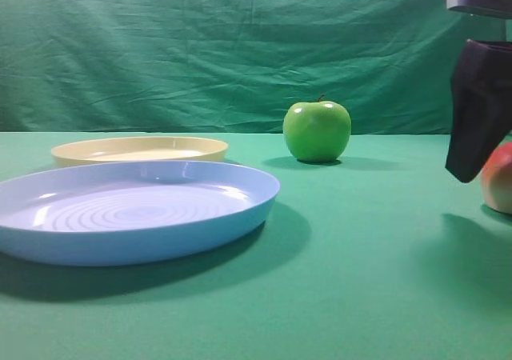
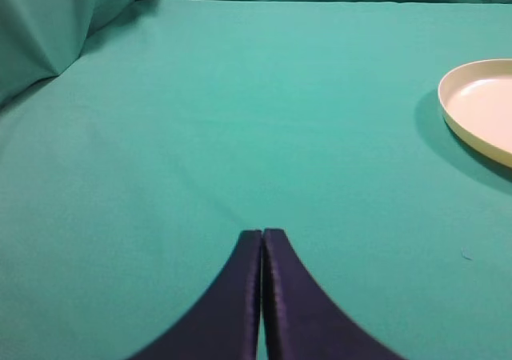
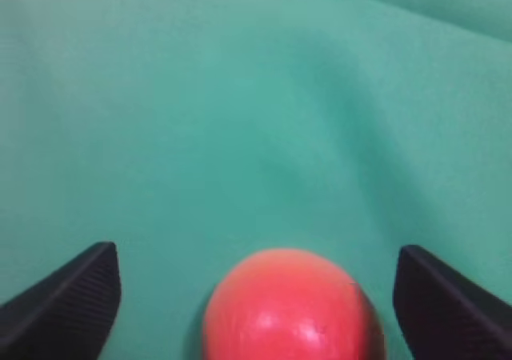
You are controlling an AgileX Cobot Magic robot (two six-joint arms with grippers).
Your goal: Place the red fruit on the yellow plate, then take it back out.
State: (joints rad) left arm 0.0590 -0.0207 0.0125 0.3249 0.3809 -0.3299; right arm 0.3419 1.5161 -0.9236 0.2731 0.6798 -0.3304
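The red fruit (image 1: 500,180) rests on the green cloth at the far right edge of the exterior view, partly cut off. In the right wrist view the red fruit (image 3: 292,308) lies low between the two dark fingers. My right gripper (image 3: 256,252) is open, its fingers standing wide on either side of the fruit without touching it. One finger of the right gripper (image 1: 472,164) hangs just left of the fruit. The yellow plate (image 1: 140,148) sits at the back left, with nothing on it, and the yellow plate (image 2: 484,108) shows again at the right. My left gripper (image 2: 262,234) is shut on nothing over bare cloth.
A large light-blue plate (image 1: 136,240) stands in front of the yellow plate at the near left. A glossy green apple (image 1: 317,131) sits at mid-table toward the back. A green cloth backdrop hangs behind the table.
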